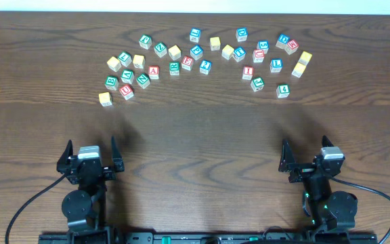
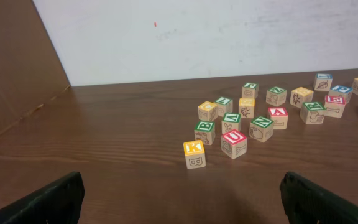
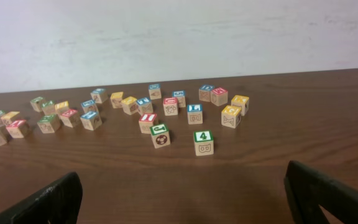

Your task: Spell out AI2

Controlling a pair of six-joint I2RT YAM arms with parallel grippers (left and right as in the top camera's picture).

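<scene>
Several wooden letter and number blocks lie scattered across the far half of the table. A red "A" block (image 1: 154,71) sits in the left cluster and also shows in the left wrist view (image 2: 278,114). A red "I" block (image 1: 248,72) sits in the right cluster and shows in the right wrist view (image 3: 147,120). A green block that looks like a "2" (image 1: 256,84) lies just in front of it (image 3: 160,132). My left gripper (image 1: 91,152) (image 2: 179,199) and right gripper (image 1: 310,159) (image 3: 182,196) are both open and empty at the near edge, far from the blocks.
A yellow "K" block (image 2: 194,149) and a red "U" block (image 2: 234,140) are the nearest blocks to the left gripper. A green "4" block (image 3: 203,138) is the nearest to the right gripper. Bare dark wood table (image 1: 195,135) lies between grippers and blocks.
</scene>
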